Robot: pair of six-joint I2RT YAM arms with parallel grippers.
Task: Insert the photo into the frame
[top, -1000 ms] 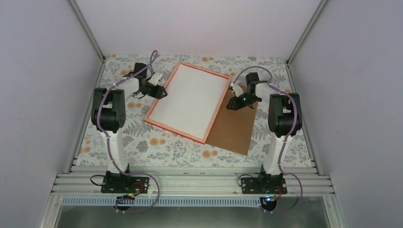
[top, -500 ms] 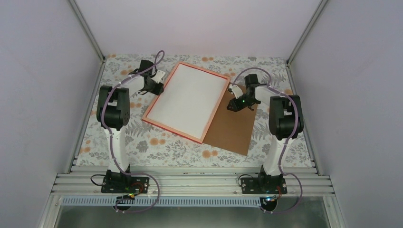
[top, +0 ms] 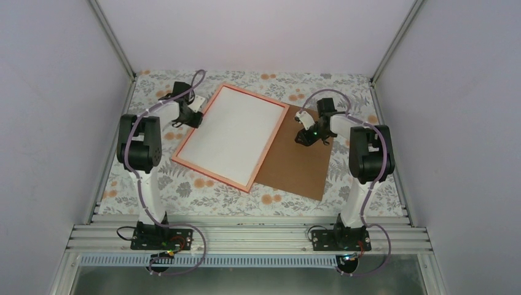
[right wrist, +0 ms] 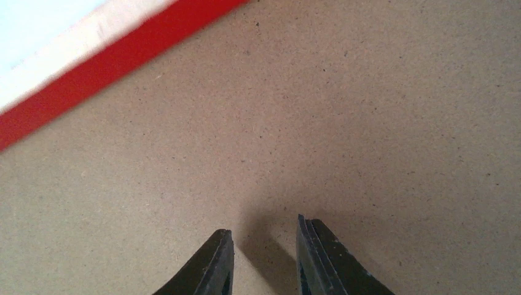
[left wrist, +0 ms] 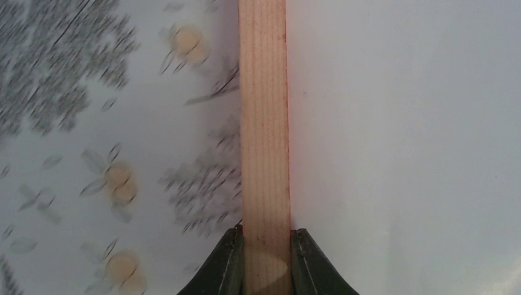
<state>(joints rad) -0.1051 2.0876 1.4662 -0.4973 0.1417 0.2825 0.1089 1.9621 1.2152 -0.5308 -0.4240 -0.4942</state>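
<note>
The frame (top: 230, 136) was laid askew on the desk (top: 203, 192), from the middle toward the far edge and somewhat nearer the left edge than the right. Its right side was lapped over the left part of the backing board (top: 298, 166), which was spread toward the right and near edges. The left end effector (top: 196, 118) was set at the frame's left side, one finger on either side of the rail. The right end effector (top: 305, 136) was placed over the board's far part, just right of the frame.
</note>
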